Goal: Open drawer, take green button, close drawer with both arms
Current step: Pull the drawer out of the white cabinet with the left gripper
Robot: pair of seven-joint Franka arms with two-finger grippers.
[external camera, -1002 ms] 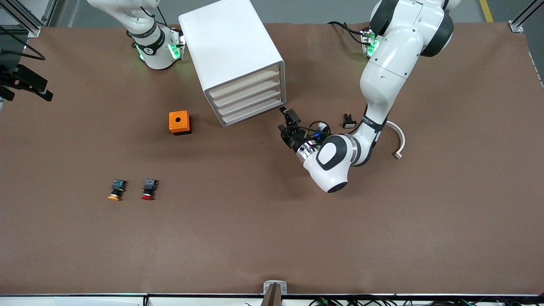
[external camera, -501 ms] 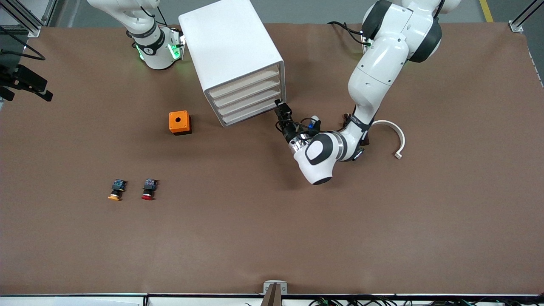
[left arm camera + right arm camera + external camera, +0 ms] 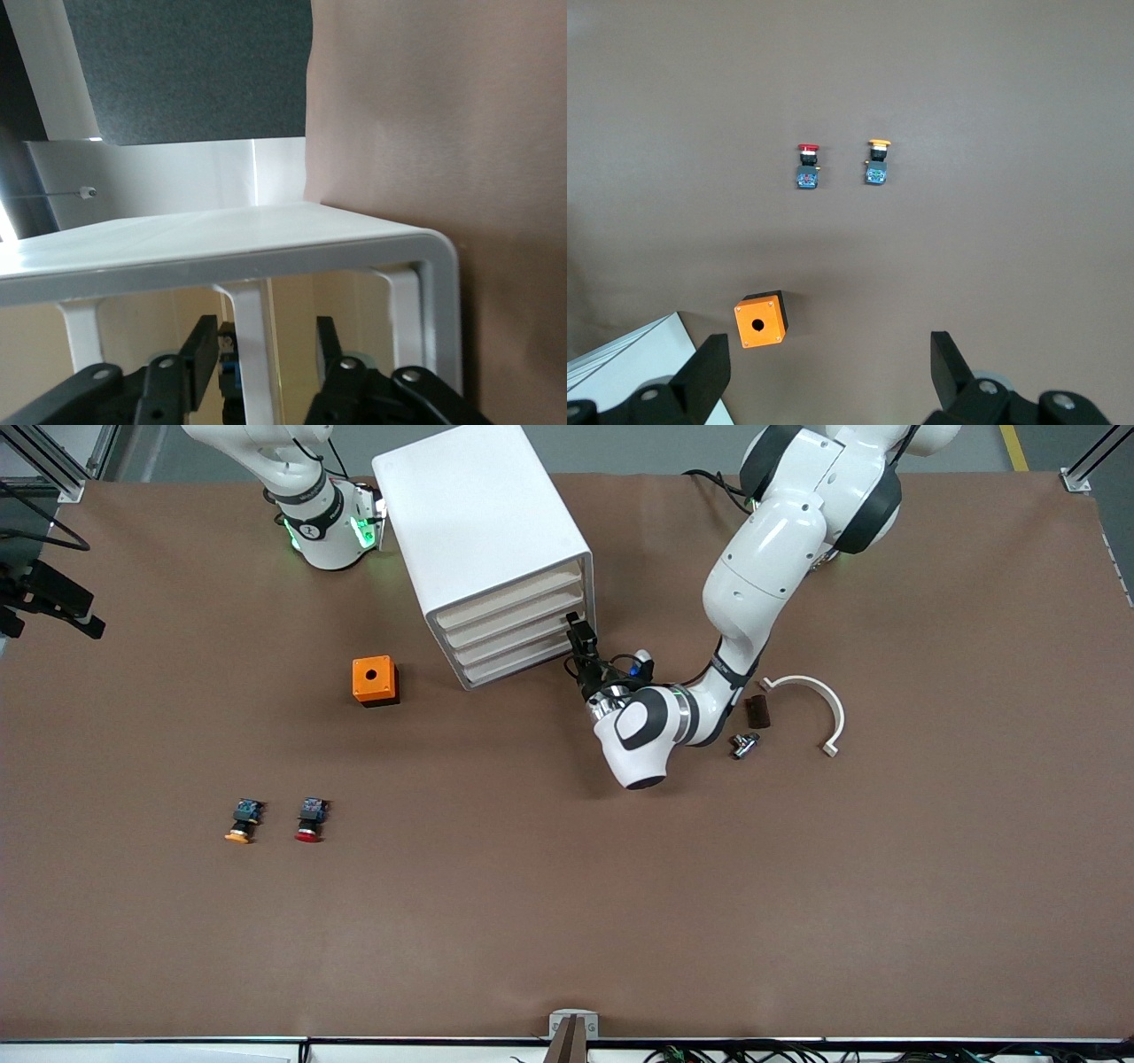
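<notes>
Front view — left arm's black two-finger gripper (image 3: 578, 640) at the white boxy cabinet's (image 3: 483, 531) cream drawer fronts (image 3: 523, 633), fingers part-closed astride a white upright (image 3: 259, 354), presumably to pull; green button unseen; right gripper (image 3: 833, 367) spread, waiting high at the far left edge.

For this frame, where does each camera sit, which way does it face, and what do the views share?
Front view: high across the table, facing both bases; shows the cabinet and left gripper at its drawer fronts.
Left wrist view: on the left wrist, close to the cabinet; its own fingers show.
Right wrist view: on the right wrist, looking down at the orange box and two buttons; right gripper open.
Shared: front and right wrist views both show the orange box.
</notes>
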